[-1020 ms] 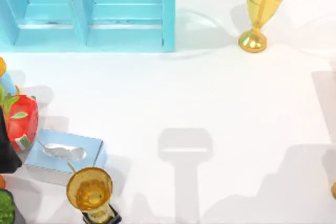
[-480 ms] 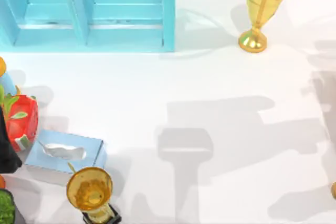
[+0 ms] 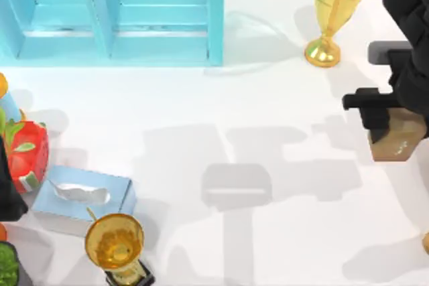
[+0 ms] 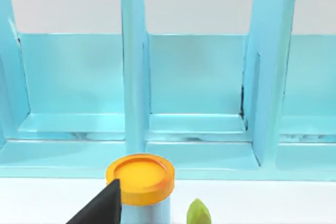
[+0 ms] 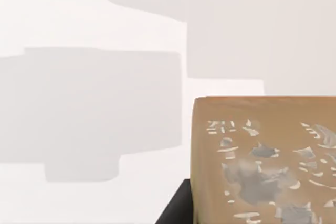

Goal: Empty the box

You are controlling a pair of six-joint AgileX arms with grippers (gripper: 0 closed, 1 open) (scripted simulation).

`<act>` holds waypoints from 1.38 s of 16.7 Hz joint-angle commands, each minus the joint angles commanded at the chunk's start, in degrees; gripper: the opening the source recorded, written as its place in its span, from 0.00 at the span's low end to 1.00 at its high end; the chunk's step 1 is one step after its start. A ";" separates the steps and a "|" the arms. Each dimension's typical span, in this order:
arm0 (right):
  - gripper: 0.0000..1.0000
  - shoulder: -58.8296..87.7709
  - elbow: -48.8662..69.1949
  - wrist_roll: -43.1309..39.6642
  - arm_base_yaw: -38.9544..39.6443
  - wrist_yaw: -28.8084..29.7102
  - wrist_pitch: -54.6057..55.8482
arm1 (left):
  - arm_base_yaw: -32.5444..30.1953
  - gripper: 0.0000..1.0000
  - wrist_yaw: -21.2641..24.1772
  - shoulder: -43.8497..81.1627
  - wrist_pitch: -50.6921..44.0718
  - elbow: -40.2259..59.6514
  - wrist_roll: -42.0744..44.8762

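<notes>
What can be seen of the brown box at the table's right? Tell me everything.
The brown box is a small tan, cardboard-looking block with pale grey-white printed marks on one face. It sits at the top view's right side, partly covered by the right arm's black pincer, which appears to hold it. It does not rest on the white table but is held above it.

The right arm point(image 3: 409, 38) has come into the top view at the right edge of the bench point(image 3: 268, 112), where a second ago there were only shadows. Its gripper point(image 3: 382, 122) now hangs over the right side carrying a tan box point(image 3: 401, 142). Broad new shadows have spread across the middle of the bench.
</notes>
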 joint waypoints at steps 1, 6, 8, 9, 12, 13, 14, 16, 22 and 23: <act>0.00 0.38 -0.45 1.44 0.84 0.06 -0.04 | 0.00 1.00 0.00 0.00 0.00 0.00 0.00; 0.00 0.44 -0.67 2.47 1.10 0.00 -0.16 | 0.00 1.00 0.00 0.00 0.00 0.00 0.00; 0.00 1.16 -1.59 2.19 1.45 -0.30 0.78 | 0.00 1.00 0.00 0.00 0.00 0.00 0.00; 0.00 1.73 -2.61 2.17 1.53 -0.25 2.01 | 0.00 1.00 0.00 0.00 0.00 0.00 0.00; 0.00 3.22 -5.52 2.43 1.54 0.19 7.79 | 0.00 1.00 0.00 0.00 0.00 0.00 0.00; 0.00 3.75 -6.44 2.51 1.52 0.17 8.92 | 0.00 1.00 0.00 0.00 0.00 0.00 0.00; 0.00 4.11 -6.89 2.60 1.47 0.13 9.45 | 0.00 1.00 0.00 0.00 0.00 0.00 0.00; 0.00 4.15 -6.93 2.61 1.46 0.13 9.49 | 0.00 1.00 0.00 0.00 0.00 0.00 0.00; 0.38 4.15 -6.93 2.61 1.46 0.13 9.49 | 0.00 1.00 0.00 0.00 0.00 0.00 0.00; 0.45 4.15 -6.93 2.61 1.46 0.13 9.49 | 0.00 1.00 0.00 0.00 0.00 0.00 0.00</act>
